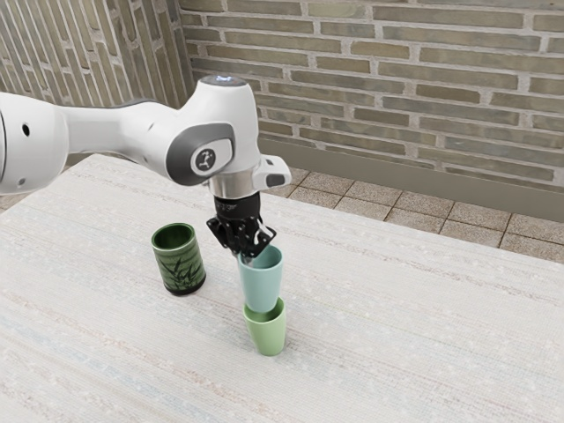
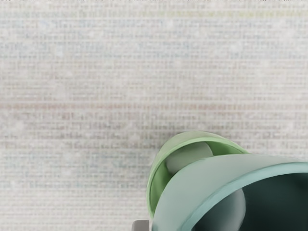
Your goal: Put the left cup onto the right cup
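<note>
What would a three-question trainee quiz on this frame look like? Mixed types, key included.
1. True or false: the teal cup is upright over the light green cup's mouth.
2. The dark green cup stands: A) on the table, apart from both; B) inside the teal cup; C) on the floor.
3. Fill in: the gripper is shut on the ____ cup's rim.
Key: 1 true; 2 A; 3 teal.

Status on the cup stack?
End effector shut on teal cup rim. Its base is just above light green cup. Dark green cup stands apart.
</note>
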